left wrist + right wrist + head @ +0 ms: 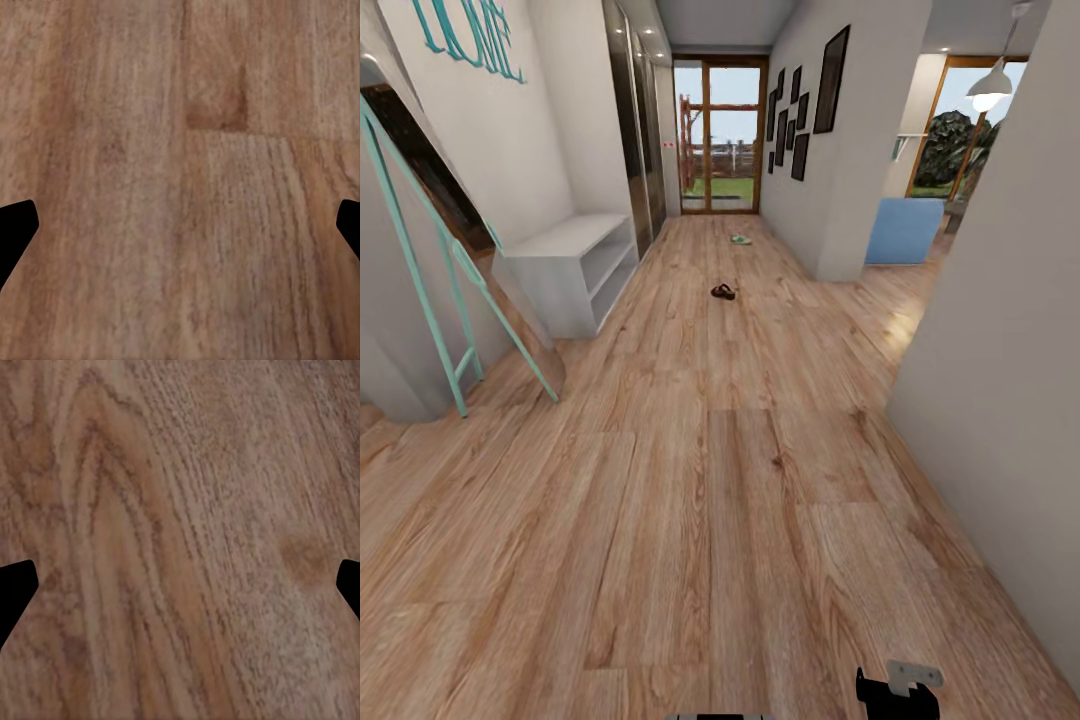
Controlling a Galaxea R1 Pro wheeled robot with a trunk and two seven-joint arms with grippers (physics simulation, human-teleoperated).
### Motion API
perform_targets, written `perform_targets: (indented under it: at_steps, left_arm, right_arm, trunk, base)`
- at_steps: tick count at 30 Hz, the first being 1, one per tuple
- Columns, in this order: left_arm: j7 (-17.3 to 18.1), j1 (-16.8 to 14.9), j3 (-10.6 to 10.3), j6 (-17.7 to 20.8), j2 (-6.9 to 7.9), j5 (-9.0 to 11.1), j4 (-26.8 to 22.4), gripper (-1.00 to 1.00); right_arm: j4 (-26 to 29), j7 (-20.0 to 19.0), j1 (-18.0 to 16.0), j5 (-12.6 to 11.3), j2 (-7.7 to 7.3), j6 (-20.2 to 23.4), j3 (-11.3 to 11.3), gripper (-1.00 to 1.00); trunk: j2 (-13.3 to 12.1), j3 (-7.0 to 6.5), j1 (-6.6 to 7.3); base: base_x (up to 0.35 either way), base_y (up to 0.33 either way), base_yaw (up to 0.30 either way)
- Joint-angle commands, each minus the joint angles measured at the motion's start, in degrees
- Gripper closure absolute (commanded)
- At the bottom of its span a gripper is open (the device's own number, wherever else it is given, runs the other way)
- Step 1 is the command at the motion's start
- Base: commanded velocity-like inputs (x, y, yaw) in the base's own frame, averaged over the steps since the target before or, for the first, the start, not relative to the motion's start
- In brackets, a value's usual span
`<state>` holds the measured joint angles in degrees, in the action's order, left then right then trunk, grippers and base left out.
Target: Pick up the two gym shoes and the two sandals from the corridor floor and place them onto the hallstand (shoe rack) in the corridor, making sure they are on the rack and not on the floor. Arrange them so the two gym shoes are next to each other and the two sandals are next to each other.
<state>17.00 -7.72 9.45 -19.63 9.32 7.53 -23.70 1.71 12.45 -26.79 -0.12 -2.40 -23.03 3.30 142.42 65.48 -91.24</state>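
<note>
- While the robot stands well short of the hallstand point(575, 265), one sandal point(723, 291) lies on the corridor floor point(690, 480) beyond its open end; a gym shoe point(740, 239) lies farther off.
- The sandal is judged light and flexible; grip across its sole.
- Left gripper point(180, 225) and right gripper point(180, 585): fingers spread wide, empty.
- The wrist views show bare planks; the head view shows the shoes.

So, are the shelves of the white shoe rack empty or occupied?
Empty, as far as the head view shows: the shoe rack has bare shelves and top. A sandal lies on the floor.
</note>
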Motion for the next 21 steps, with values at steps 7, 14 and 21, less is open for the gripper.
perform_targets:
  at_steps: [7, 14, 21]
  left_arm:
    - [0.56, -0.02, 0.25, 0.06, -0.02, 0.50, 0.08, -1.00]
    - [0.51, -0.02, 0.40, 0.12, -0.06, 0.51, 0.14, -1.00]
    - [0.52, -0.02, 0.43, 0.12, -0.09, 0.47, 0.15, -1.00]
  right_arm:
    - [-0.04, -0.06, -0.02, 0.00, -0.02, -0.26, 0.30, -1.00]
    - [-0.04, -0.06, -0.02, -0.05, -0.06, -0.26, 0.30, -1.00]
    - [-0.04, -0.06, -0.03, -0.06, -0.06, -0.26, 0.30, -1.00]
  trunk:
    - [0.02, 0.04, 0.01]
    - [-2.39, -1.04, 1.33]
    - [-5.20, -2.30, 2.86]
  base:
    - [0.011, 0.000, 0.000]
    - [0.001, 0.000, 0.000]
    - [0.000, 0.000, 0.000]
